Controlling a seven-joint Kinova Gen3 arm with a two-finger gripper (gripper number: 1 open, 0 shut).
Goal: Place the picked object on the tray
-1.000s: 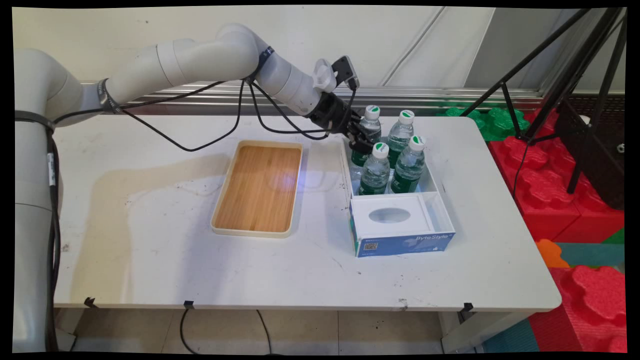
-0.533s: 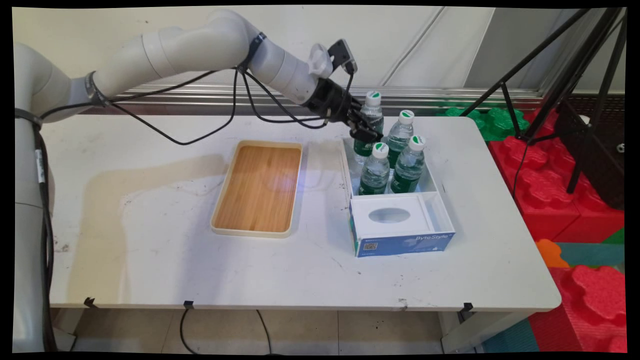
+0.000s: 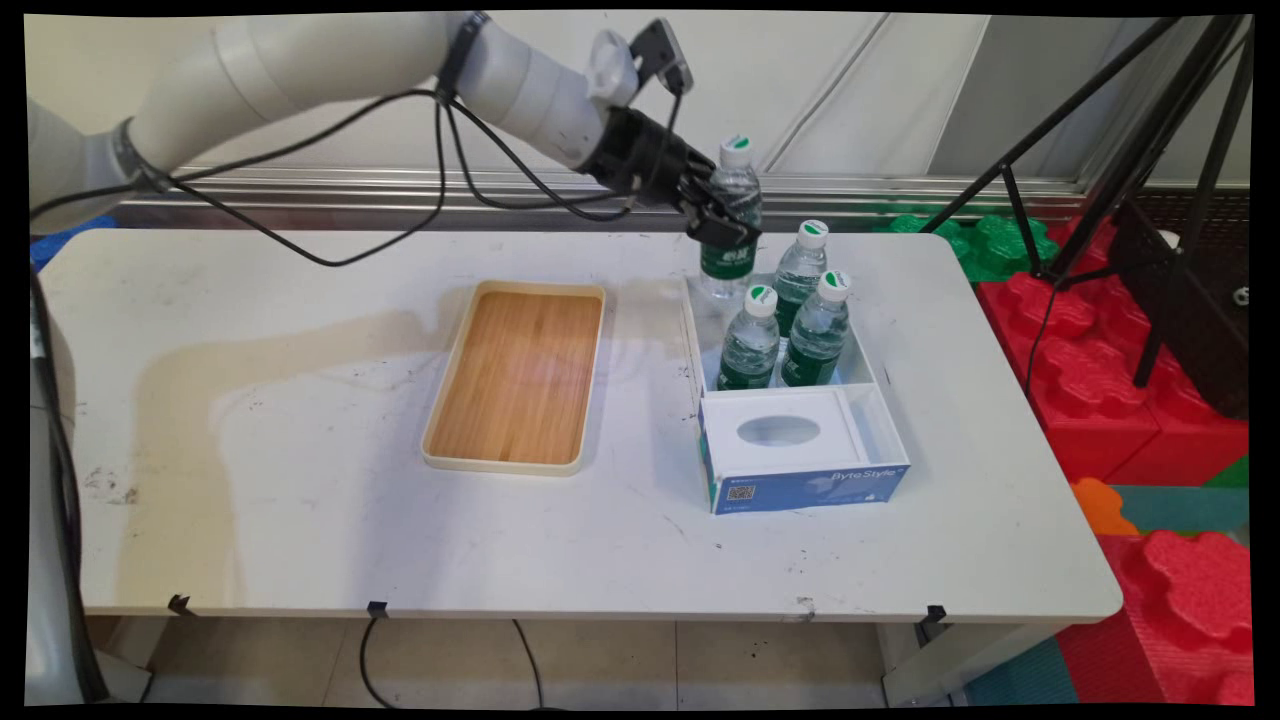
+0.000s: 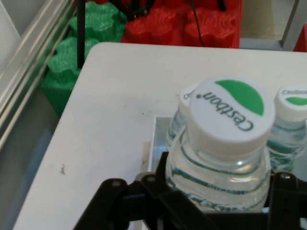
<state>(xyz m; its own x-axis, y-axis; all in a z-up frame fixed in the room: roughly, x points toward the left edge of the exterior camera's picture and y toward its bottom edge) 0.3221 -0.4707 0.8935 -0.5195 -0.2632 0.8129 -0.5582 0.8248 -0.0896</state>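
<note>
- The tool (image 3: 722, 218) is clamped on the upper body of a water bottle (image 3: 730, 222), holding it upright and raised, its base at about the level of the far left rim of the white box (image 3: 872, 372).
- 3 more bottles (image 3: 800, 320) stand in the far part of that box, just right of and nearer than the held one.
- A tissue box (image 3: 800, 455) fills the near part.
- A wooden tray (image 3: 515, 378) lies on the bench (image 3: 300, 500), left of the box.
</note>
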